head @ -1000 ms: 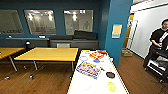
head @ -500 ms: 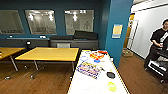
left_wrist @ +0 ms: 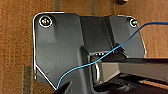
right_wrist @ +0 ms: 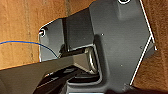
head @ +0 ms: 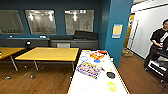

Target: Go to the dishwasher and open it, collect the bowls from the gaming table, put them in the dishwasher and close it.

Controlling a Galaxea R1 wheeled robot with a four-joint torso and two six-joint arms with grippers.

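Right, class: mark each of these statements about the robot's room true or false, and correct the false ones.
1. The white table nearest the camera carries colourful items. True.
2. The table left of it is glass-topped. False: the wooden table has a yellowish wood top.
3. A person stands at the right edge of the head view. True.
4. The floor is grey carpet. False: it is brown wood-look flooring.
5. A pale notice hangs on the blue pillar. True.
6. The far wall is plain, without windows. False: it has glass panels showing ceiling-light reflections.
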